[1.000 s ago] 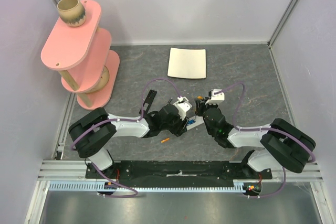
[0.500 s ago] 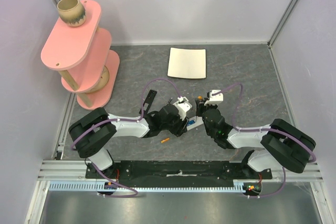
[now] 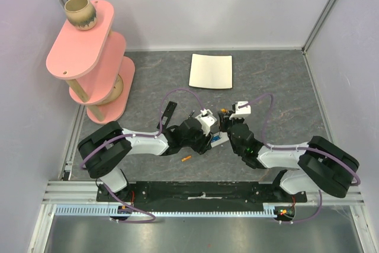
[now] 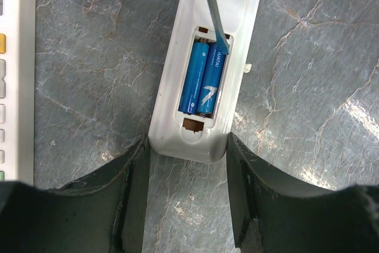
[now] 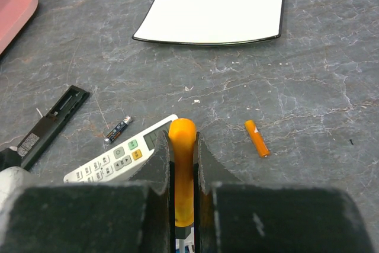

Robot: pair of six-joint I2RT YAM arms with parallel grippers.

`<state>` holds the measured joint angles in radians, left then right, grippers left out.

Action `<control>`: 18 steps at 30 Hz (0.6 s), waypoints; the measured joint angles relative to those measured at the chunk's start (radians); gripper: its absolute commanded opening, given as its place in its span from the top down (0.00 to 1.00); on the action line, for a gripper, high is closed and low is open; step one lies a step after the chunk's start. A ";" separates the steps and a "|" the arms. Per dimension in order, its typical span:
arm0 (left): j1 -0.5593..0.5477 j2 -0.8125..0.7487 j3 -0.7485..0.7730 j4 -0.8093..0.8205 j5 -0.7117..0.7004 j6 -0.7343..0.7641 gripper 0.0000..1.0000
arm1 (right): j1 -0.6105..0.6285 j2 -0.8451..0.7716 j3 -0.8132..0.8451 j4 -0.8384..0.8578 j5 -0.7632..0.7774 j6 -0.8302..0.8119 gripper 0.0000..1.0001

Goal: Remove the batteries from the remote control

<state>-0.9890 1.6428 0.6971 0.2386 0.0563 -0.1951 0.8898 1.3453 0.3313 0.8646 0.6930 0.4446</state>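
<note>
The white remote control [image 4: 246, 10] lies back up on the grey table, its battery bay open with two blue batteries [image 4: 204, 81] side by side inside. My left gripper [image 4: 188, 146] is shut on the remote's near end, one finger on each side. My right gripper [image 5: 182, 140] is shut on an orange-handled screwdriver [image 5: 182, 170]. The screwdriver's metal blade [image 4: 218, 25] reaches into the far end of the bay against the right battery. An orange battery [image 5: 257, 138] lies loose on the table right of the right gripper. Another orange cell [image 3: 186, 159] lies near the left arm.
A second white remote [image 5: 112, 161] with its buttons up lies just left of the held one. A small dark battery [image 5: 117, 130] and a flat black bar [image 5: 50, 124] lie beyond it. A white plate [image 3: 211, 70] sits at the back. A pink shelf stand [image 3: 89, 57] stands far left.
The right gripper with the screwdriver has shifted slightly to the left. The left gripper and the remote have not moved.
</note>
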 measured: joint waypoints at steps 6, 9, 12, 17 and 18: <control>0.000 0.000 0.000 0.000 0.000 -0.001 0.48 | 0.001 0.069 0.027 0.010 0.000 0.000 1.00; -0.002 -0.002 0.000 -0.001 -0.003 -0.001 0.30 | 0.001 0.074 0.027 0.014 0.000 0.000 1.00; -0.008 -0.007 0.000 -0.005 -0.002 -0.001 0.22 | 0.001 0.067 0.027 0.009 -0.001 0.001 1.00; -0.019 -0.011 0.013 -0.039 -0.003 0.019 0.18 | 0.002 -0.006 0.027 -0.012 -0.007 0.005 1.00; -0.020 -0.008 0.021 -0.052 -0.003 0.027 0.17 | 0.002 -0.024 0.027 -0.014 -0.007 0.005 1.00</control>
<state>-1.0088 1.6348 0.7181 0.1864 0.0532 -0.1684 0.8913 1.3212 0.3584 0.8501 0.6857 0.4500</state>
